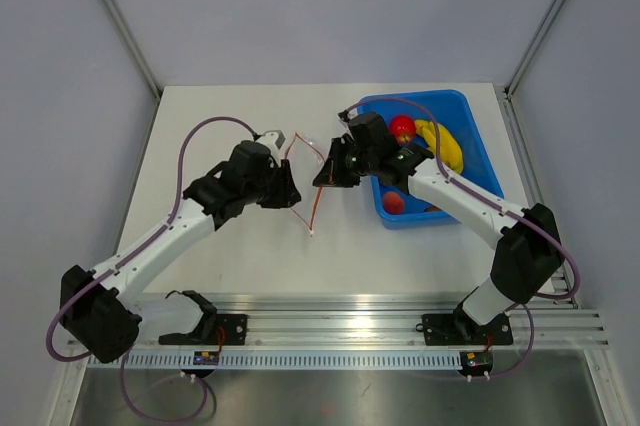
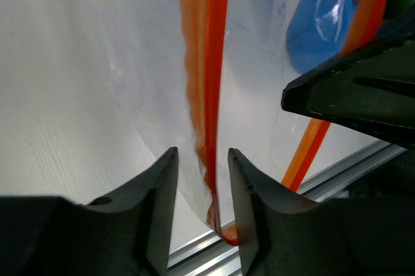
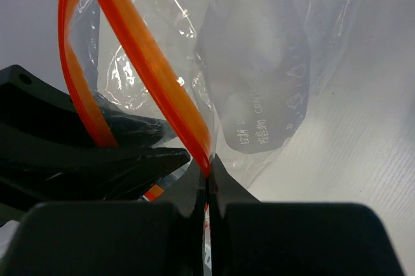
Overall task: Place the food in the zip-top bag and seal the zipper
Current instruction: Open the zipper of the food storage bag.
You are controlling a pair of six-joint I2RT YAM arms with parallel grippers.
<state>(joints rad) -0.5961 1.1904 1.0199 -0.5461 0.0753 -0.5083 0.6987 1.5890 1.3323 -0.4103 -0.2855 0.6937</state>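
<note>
Although the task calls for it to be bagged, the banana (image 1: 447,143) lies in the blue bin (image 1: 470,111) at the far right of the table (image 1: 380,266). It is curved, yellow, darker at its tips, and rests just beside a red tomato (image 1: 402,127). A smaller red-orange item (image 1: 394,203) sits at the bin's near end; I cannot tell what it is. The zip-top bag (image 3: 259,75) is just left of the bin, held up off the table between my two arms. It is clear and crinkled, with glare on its folds and faint printed lettering on one face. Its zipper (image 1: 317,208) is a thin orange-red strip, and the two sides of the mouth stand apart, so the bag is unsealed. My right gripper (image 3: 207,179) is clamped on one strip of the zipper, fingers pressed together with the strip pinched between them. My left gripper (image 2: 202,185) has its jaws parted, and the other strip runs down between the fingers (image 2: 162,205) with a gap on each side, so nothing is gripped there. From above, both grippers meet at the bag from opposite sides, near the middle of the table.
</note>
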